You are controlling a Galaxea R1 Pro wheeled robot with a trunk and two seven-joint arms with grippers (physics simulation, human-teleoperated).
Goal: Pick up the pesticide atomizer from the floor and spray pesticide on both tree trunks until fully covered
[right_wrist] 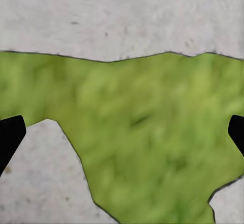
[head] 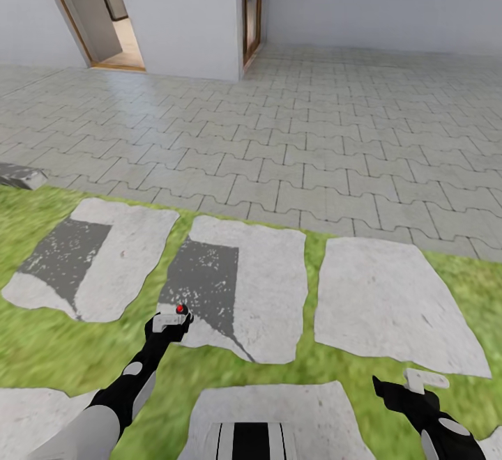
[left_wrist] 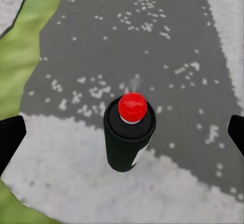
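I'm holding the left gripper (head: pixel 173 320) over a stepping stone (head: pixel 237 293), jaws open at the pesticide atomizer (left_wrist: pixel 129 132); right gripper (head: pixel 417 385) is hovering open above grass (right_wrist: pixel 152 132).

grey paving (head: pixel 335 132), white walls (head: pixel 362 0), stepping slabs (head: pixel 390 307)

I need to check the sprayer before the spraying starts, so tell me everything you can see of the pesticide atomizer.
The pesticide atomizer is a small dark cylinder with a round red tip and a white patch low on its side. In the left wrist view it sits between the left gripper's two dark fingers, which stand wide apart at the picture's edges, not visibly touching it. Below it lies a pale stone slab, partly dark grey. In the head view its red tip shows at that gripper. It is not gripped.
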